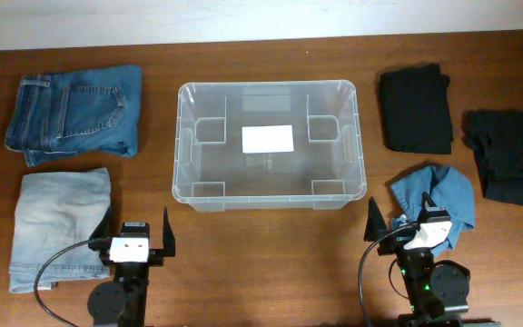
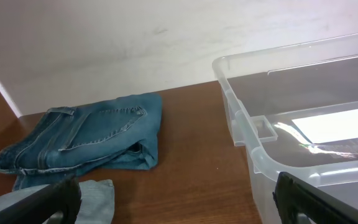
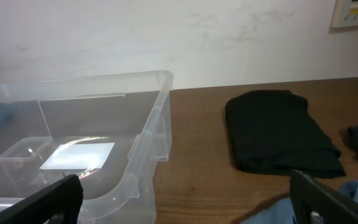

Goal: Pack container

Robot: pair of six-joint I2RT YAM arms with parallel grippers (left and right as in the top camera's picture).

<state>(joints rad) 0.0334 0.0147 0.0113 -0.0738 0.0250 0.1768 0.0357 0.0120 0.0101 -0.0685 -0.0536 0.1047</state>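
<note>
Left pincer, right pincer: black fingers, white wrist blocks, black looping cables.

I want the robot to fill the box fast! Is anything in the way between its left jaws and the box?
Nothing visible. Only bare table lies between the left gripper, jaws open, and the clear box. The light jeans lie off to its left, out of the way.

On the wooden table, folded dark jeans lie far left, with folded pale jeans just nearer. At far right lies a folded black garment. A second black garment sits beside it at the right edge. A crumpled blue cloth lies near right.
</note>
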